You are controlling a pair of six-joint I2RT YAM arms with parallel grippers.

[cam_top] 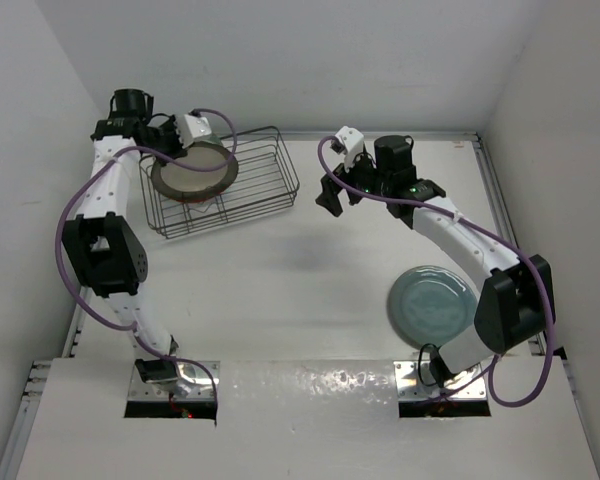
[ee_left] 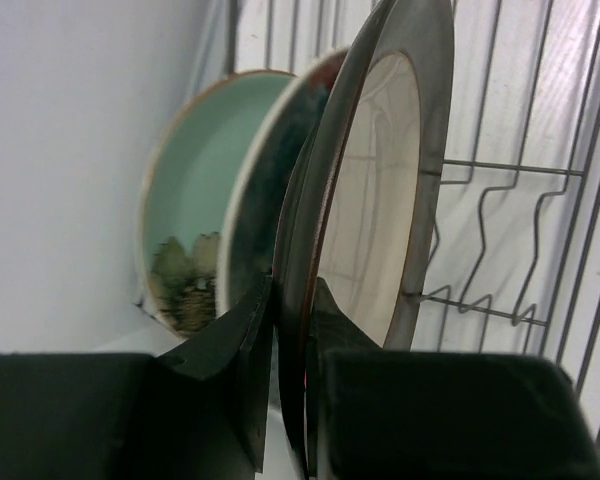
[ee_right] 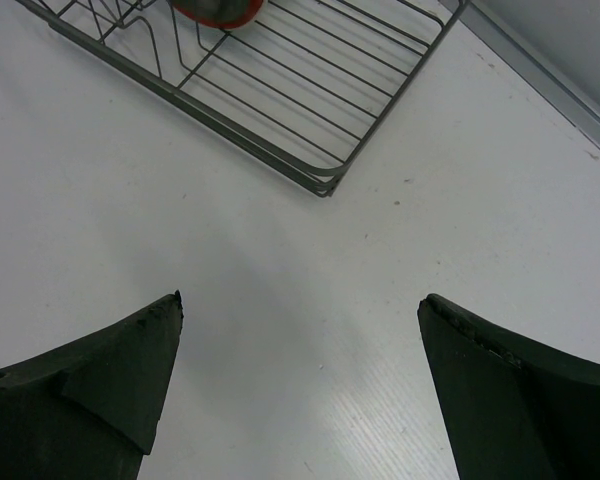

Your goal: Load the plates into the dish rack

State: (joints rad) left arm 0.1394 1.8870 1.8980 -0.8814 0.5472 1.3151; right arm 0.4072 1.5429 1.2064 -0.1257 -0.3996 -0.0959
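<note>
My left gripper (cam_top: 180,152) is shut on the rim of the cream plate with the dark brown rim (cam_top: 190,170) and holds it upright in the left end of the dish rack (cam_top: 250,185). In the left wrist view the gripper (ee_left: 292,335) pinches that plate (ee_left: 375,190). Behind it stand the red floral plate (ee_left: 280,170) and the mint-green plate (ee_left: 195,190), among the rack wires (ee_left: 520,200). The blue-teal plate (cam_top: 432,305) lies flat on the table at the right. My right gripper (cam_top: 338,195) is open and empty, just right of the rack.
In the right wrist view the open gripper (ee_right: 300,310) hovers over bare white table, with the rack's corner (ee_right: 320,185) ahead and a bit of the red plate (ee_right: 215,8) at the top edge. White walls close the table at the back and sides.
</note>
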